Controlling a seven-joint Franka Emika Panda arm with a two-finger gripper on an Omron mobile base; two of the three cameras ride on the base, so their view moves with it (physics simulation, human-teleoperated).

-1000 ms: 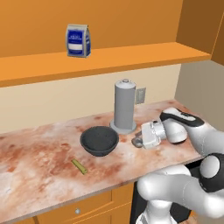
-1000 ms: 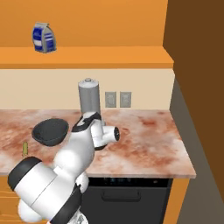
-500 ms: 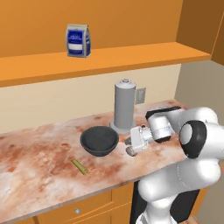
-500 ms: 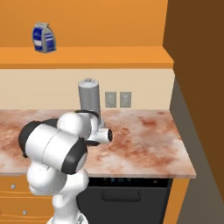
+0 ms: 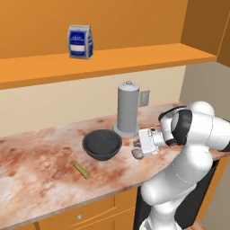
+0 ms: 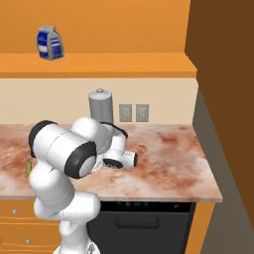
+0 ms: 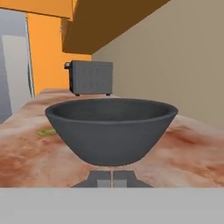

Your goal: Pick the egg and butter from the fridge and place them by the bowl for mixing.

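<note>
**The tool has shut and the egg sits by the bowl**

Since a second ago, the arm has swung in toward the bowl and bent more at its elbow. The tool (image 5: 137, 148) was partly open then. Now its two tips are pressed together with nothing between them, as the hand view shows.

The egg (image 5: 137, 154) is a small pale lump on the table (image 5: 36, 157). It lies just under the tool's tip, a little to the right of the bowl (image 5: 102, 144). It looks close to the tool, but it is hard to tell if they touch. The tool points left, straight at the bowl, and in the hand view the bowl's near wall (image 7: 111, 127) is right in front of the tips.

The butter (image 5: 81, 170) is a thin yellow stick. It lies on the table to the near left of the bowl, well apart from the tool. Its long side runs from far left to near right. It has not moved since a second ago.

So both things seem to be out of the fridge and next to the bowl. The job looks nearly done. The next move is likely to pull the tool back to the right, away from the egg, without bumping it or the bowl. The egg is round and could roll if nudged.

A tall grey can (image 5: 128, 110) stands just behind the bowl, and a blue bag (image 5: 80, 42) sits on the shelf (image 5: 134, 58) above.
</note>
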